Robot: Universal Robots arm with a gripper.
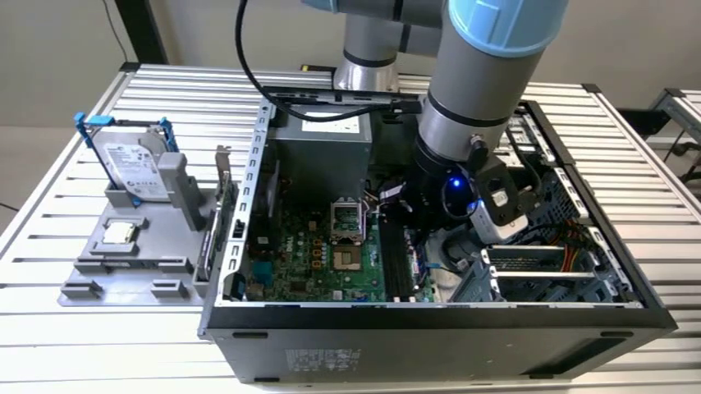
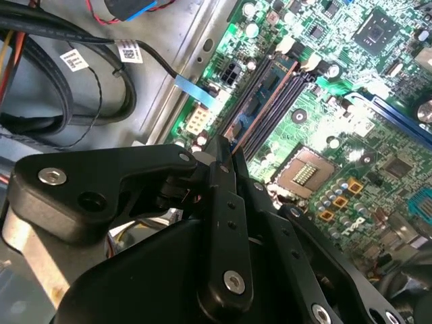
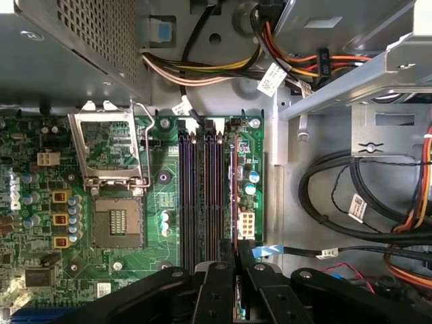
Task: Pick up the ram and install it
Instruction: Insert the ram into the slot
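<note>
My arm reaches down into the open case on the slatted bench, and my gripper hangs low over the motherboard, right above the memory slots.

In the first wrist view my gripper shows as black fingers drawn close together, with a thin board edge between them: the ram, which I am pinching by its flat faces. It stands on its long edge, in line with the slots and at the outermost one, on the side away from the processor socket. Whether it is fully seated or only resting on the slot I cannot tell. The two slots nearer the socket lie bare, with white latches at their far ends. The socket stands open, its metal frame lifted.

In the second wrist view my gripper points down at the same row; the ram runs away from the fingertips as a brownish strip beside the dark slots, and the socket sits just beyond them.

In the exterior view a grey holder sits on the bench at the exterior view's left of the case, well apart from my gripper. A hard drive in a blue frame stands upright in it, and a small square silver processor lies flat in front of the drive.
</note>
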